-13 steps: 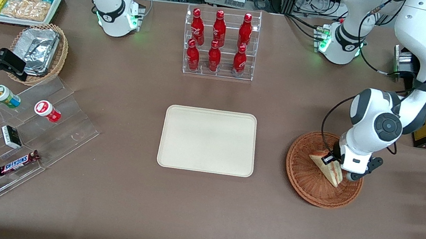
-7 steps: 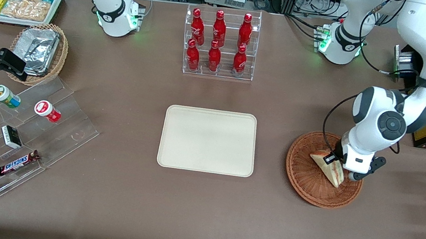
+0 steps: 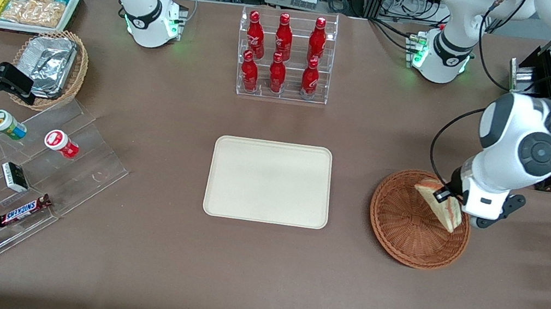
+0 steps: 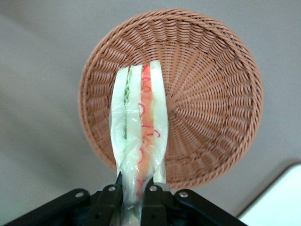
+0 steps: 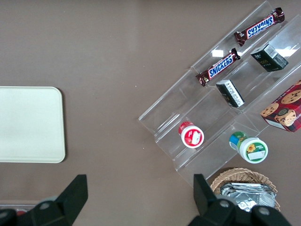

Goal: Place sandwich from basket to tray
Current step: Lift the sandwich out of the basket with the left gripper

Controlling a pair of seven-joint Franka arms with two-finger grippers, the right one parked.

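Sandwich gripped and lifted, tray not yet reached.
Your pincer (image 4: 133,195) is clamped on the sandwich (image 3: 439,205), which hangs above the basket (image 3: 401,235); you have yet to carry it to the tray (image 3: 269,181) and release it.

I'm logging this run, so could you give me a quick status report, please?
Gripper shut on sandwich, lifted above basket. Tray bare, toward the parked arm's end. Nothing between them.
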